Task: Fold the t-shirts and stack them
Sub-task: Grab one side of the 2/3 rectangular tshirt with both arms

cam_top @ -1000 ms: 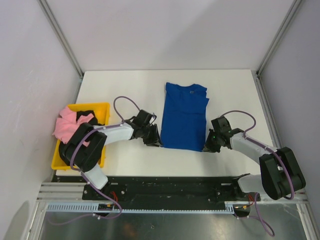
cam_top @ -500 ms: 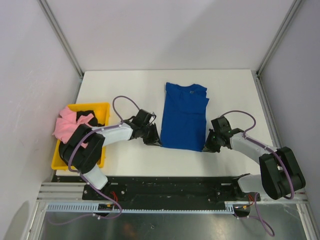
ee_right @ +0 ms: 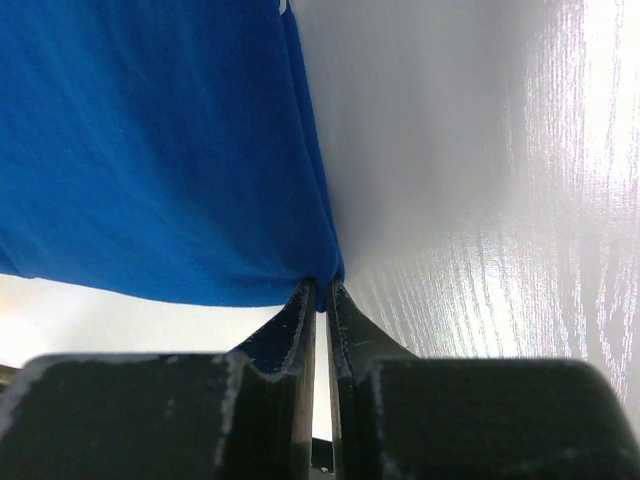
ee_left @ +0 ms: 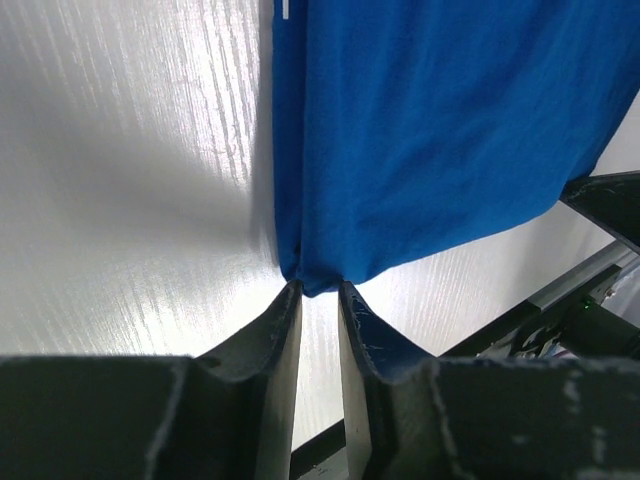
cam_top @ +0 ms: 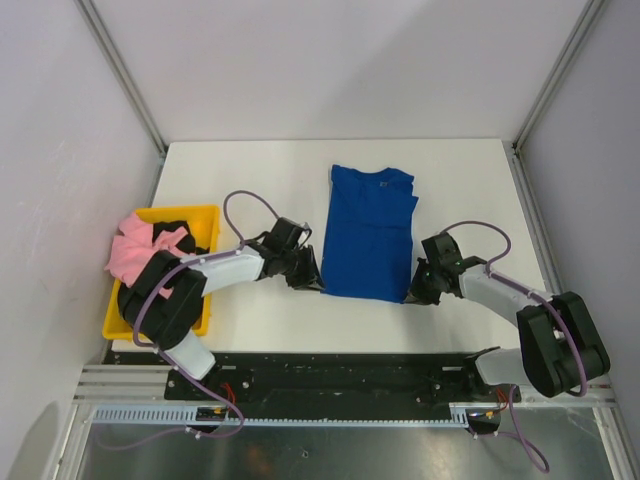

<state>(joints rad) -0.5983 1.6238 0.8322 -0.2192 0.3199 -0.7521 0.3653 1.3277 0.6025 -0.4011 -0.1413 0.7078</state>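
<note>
Royal-blue t-shirt is laid lengthwise on the counter; its near-right corner is pinched by the right gripper, and the left gripper is still partly open at the near-left corner.

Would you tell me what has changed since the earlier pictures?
Nothing visibly changed. The right gripper keeps its jaws shut on the near-right corner and the left gripper its jaws partly open at the near-left corner of the blue t-shirt, which lies flat; the yellow bin holds the pink t-shirt and black t-shirt.

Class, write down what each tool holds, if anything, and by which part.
Only the right tool holds the blue t-shirt, by its near-right hem corner; the left tool holds nothing yet, its fingers open at the near-left hem corner.
</note>
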